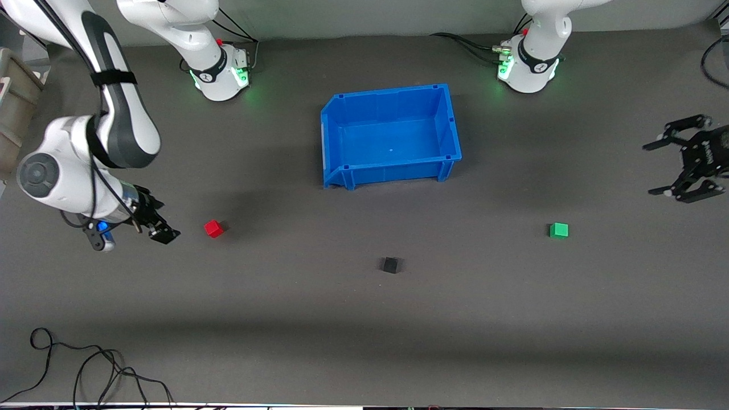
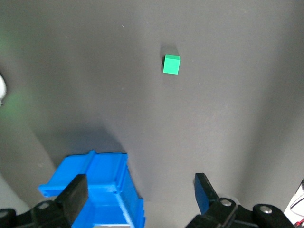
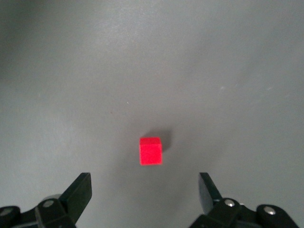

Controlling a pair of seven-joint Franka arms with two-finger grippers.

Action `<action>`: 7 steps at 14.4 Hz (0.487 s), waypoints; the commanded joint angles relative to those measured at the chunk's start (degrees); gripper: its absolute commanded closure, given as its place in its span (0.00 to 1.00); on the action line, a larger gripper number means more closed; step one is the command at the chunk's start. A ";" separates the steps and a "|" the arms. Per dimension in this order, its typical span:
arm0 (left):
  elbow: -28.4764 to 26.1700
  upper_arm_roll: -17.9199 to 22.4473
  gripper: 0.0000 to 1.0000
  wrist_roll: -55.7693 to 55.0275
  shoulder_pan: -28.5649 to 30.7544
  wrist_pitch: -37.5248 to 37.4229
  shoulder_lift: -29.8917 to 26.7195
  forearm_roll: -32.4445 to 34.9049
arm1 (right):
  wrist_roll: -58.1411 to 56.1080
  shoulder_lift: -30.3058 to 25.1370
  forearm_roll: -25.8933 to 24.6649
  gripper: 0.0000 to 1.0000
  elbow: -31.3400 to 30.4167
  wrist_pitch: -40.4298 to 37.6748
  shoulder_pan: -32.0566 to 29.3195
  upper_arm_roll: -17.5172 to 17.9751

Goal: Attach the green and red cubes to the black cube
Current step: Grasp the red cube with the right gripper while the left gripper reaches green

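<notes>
Three cubes all apart on dark grey table [image 1: 364,341]; nothing attached yet, both joins left. Right gripper [image 1: 154,225] wide open, empty, low beside small bright red cube [image 1: 213,228] at right arm's end. Small matte black cube [image 1: 390,265] mid-table, nearest front camera. Blue plastic bin [image 1: 336,142] empty. Small bright green cube [image 1: 558,230] toward left arm's end. Left gripper [image 1: 660,168] wide open, empty, over table edge. No legible writing.

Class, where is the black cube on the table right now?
The black cube lies on the bare table, nearer the front camera than the blue bin, between the red cube and the green cube, touching neither.
</notes>
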 commanded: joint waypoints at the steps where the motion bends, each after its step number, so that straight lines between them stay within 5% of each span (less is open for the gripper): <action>1: -9.58 -0.58 0.00 -0.12 0.17 9.07 -1.82 -2.79 | 2.02 0.54 0.72 0.01 -1.45 3.14 0.32 -0.68; 7: -12.77 -0.58 0.00 12.53 0.17 17.88 6.96 -8.51 | 14.30 5.98 1.24 0.00 -2.42 3.75 0.14 -1.38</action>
